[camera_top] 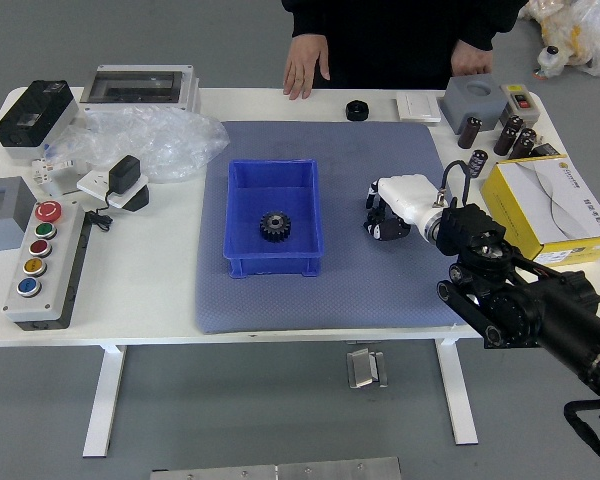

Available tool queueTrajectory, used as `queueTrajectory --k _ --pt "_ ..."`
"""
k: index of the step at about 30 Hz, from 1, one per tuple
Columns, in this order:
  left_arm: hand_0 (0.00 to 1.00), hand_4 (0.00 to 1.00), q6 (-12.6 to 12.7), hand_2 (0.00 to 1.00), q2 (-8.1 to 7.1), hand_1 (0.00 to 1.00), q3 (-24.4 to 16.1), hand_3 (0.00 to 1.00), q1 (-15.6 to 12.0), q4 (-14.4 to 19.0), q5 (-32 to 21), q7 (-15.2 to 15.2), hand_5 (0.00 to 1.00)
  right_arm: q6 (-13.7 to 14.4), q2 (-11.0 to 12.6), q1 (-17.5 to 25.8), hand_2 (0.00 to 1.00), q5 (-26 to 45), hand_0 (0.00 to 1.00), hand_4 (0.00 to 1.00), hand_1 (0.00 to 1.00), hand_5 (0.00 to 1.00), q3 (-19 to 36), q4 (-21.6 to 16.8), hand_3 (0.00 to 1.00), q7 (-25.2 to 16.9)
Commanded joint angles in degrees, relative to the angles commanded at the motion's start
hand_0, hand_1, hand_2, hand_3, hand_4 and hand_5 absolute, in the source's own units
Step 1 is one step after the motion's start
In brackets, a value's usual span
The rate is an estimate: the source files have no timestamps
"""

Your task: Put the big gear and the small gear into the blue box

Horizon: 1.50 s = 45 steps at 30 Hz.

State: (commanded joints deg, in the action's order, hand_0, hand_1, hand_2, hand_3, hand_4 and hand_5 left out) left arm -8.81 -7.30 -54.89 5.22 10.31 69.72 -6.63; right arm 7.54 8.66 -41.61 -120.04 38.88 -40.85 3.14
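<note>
Well left of hand (pixel 408 205), boxed gear (pixel 275 227).

A robotics lab, by the black robot arm (pixel 528 308), push-button box (pixel 50 272) and white worktable (pixel 145 275).
</note>
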Motion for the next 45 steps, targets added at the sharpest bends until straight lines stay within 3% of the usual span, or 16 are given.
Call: queueTrajectory --k 3,4,31,39,45 --pt "0.850 0.680 0.0 0.799 -0.01 0.820 0.1 0.822 0.0 0.0 0.0 0.0 0.301 0.5 0.0 0.1 0.490 -0.2 0.585 0.640 0.434 0.224 0.0 0.1 0.534 -0.1" --pt "0.850 0.680 0.0 0.799 -0.01 0.820 0.1 0.822 0.0 0.0 0.0 0.0 0.300 0.6 -0.1 0.1 0.481 -0.2 0.586 0.660 0.430 0.164 0.0 0.2 0.513 -0.1" --pt "0.850 0.680 0.0 0.799 0.12 0.820 -0.1 0.822 -0.1 0.0 -0.1 0.0 0.301 3.2 -0.1 0.1 0.444 -2.5 0.570 0.675 0.398 0.124 0.6 1.0 0.459 -0.2" --pt "0.850 0.680 0.0 0.799 0.04 0.820 -0.3 0.822 -0.1 0.0 -0.1 0.0 0.301 3.1 0.8 -0.2 0.437 -2.9 0.570 0.667 0.396 0.113 1.5 -0.3 0.456 0.1" --pt "0.850 0.679 0.0 0.799 -0.06 0.820 -0.5 0.822 -0.1 0.0 -0.1 0.0 0.300 2.6 2.2 -0.8 0.439 -4.3 0.571 0.666 0.393 0.101 3.1 -3.8 0.457 0.8"
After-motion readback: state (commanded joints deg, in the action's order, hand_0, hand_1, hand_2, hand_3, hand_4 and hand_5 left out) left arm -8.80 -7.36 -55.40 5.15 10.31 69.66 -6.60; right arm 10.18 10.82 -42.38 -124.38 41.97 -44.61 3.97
